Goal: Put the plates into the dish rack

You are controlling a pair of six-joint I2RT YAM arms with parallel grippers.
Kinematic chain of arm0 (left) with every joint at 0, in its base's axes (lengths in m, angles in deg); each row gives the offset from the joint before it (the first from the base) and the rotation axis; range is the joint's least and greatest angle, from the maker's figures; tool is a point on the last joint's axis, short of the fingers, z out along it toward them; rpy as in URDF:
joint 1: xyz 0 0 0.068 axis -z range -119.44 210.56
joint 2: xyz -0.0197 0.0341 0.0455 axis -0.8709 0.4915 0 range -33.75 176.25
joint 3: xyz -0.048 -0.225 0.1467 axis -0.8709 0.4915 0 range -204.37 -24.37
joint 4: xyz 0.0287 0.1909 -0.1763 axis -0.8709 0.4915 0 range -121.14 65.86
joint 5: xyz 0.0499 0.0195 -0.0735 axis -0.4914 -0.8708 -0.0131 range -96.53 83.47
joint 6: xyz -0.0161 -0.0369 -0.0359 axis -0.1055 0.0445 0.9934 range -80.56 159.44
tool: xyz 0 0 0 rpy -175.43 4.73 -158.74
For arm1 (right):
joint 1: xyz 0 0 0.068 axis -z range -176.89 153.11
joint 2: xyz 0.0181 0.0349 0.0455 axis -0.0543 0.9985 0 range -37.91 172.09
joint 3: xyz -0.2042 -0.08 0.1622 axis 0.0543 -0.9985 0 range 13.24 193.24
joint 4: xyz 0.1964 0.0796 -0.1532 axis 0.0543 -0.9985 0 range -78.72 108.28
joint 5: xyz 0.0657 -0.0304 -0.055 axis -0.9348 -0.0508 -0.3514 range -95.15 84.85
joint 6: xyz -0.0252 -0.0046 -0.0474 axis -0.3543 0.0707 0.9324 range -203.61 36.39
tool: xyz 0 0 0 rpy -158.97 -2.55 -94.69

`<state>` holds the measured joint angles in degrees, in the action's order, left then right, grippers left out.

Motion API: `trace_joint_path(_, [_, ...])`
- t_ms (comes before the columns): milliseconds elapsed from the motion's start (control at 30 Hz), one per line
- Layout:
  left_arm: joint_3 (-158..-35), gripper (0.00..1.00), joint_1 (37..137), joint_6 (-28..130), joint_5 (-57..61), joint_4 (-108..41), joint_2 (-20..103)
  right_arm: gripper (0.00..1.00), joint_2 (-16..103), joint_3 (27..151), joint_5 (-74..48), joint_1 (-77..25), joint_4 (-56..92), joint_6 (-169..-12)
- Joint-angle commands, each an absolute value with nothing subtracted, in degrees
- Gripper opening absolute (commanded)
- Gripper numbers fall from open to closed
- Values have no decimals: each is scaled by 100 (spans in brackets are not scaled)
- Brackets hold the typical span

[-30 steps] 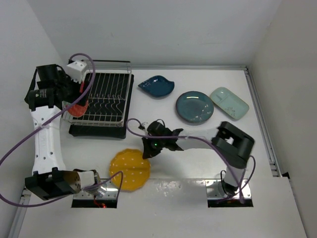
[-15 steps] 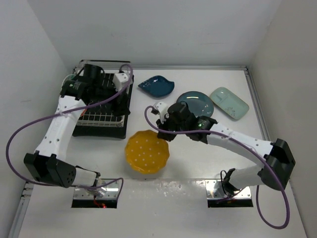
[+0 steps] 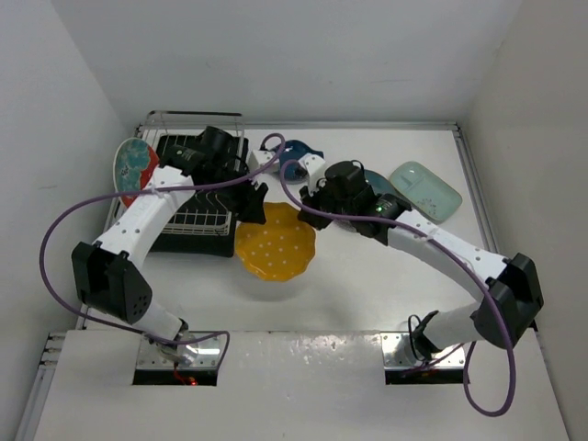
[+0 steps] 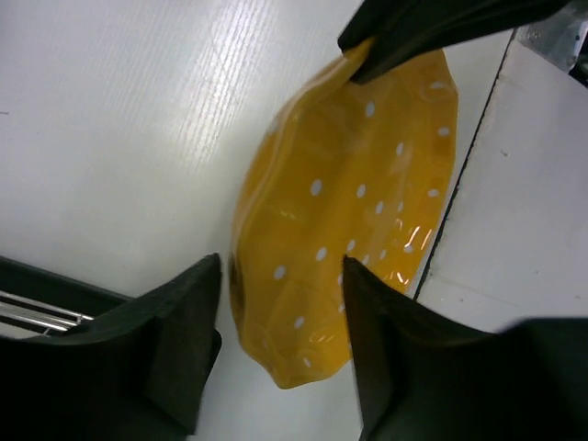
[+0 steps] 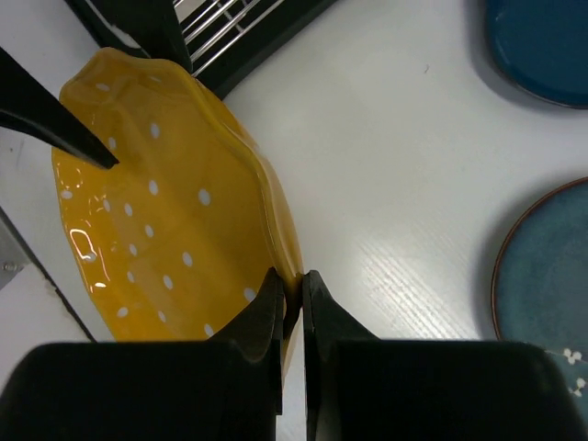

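Observation:
The yellow scalloped dotted plate (image 3: 276, 243) is held tilted above the table, just right of the dish rack (image 3: 197, 179). My right gripper (image 3: 306, 213) is shut on its right rim, as the right wrist view (image 5: 292, 292) shows. My left gripper (image 3: 250, 204) is open, and its jaws straddle the plate's opposite rim (image 4: 294, 276) without closing on it. The red plate with a teal flower (image 3: 133, 165) stands on edge at the rack's left side. The dark blue leaf plate (image 3: 299, 152), teal round plate (image 3: 384, 188) and pale mint plate (image 3: 424, 190) lie on the table, the first two partly hidden by my arms.
The rack's black drip tray (image 3: 184, 243) is just left of the yellow plate. Walls close in on the left, back and right. The right arm's purple cable (image 3: 285, 179) loops over the leaf plate.
The right gripper carried the yellow plate up and toward the back wall. The left arm left the red plate standing in the rack and swung right to the yellow plate.

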<state>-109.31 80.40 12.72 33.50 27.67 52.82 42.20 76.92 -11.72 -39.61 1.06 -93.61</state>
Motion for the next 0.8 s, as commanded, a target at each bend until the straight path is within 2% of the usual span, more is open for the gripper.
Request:
trace_joint_path(0, [-10918,56,8122,1229,3443,2599,5396,0,4075,8170,-1481,-3768,1351,-9539])
trace_joint_path(33, [-10970,47,8122,1229,3373,2599,5467,0,4066,8144,-1569,-3741,1388,-9591])
trace_joint_path(233, [-11093,28,8069,1281,3372,2538,5713,0,3996,8118,-2025,-3460,1765,-9679])
trace_joint_path(267, [-11146,20,8069,1281,3372,2538,5713,0,3978,8065,-2044,-3390,1783,-9714])
trace_joint_path(333, [-11208,13,8008,1334,3495,2538,5792,0,3952,8039,-2123,-3380,2010,-9767])
trace_joint_path(367, [-11269,5,7955,1395,3643,2538,5862,0,3952,8004,-2141,-3267,2029,-9802])
trace_joint_path(400, [-11270,1,7903,1396,3714,2538,5924,0,3960,7995,-2185,-3240,2056,-9829])
trace_joint_path(667, [-11751,0,7683,1579,3865,2538,6082,1,4048,7924,-2449,-2950,2285,-10049])
trace_joint_path(700, [-11901,0,7682,1659,3865,2538,6082,12,4118,8037,-2457,-2941,2232,-10066])
trace_joint_path(733, [-12068,0,7595,1772,3760,2538,6152,29,4180,8091,-2449,-2897,2162,-10066])
trace_joint_path(767, [-12261,0,7542,1965,3689,2538,6214,62,4232,8144,-2388,-2853,1944,-10075])
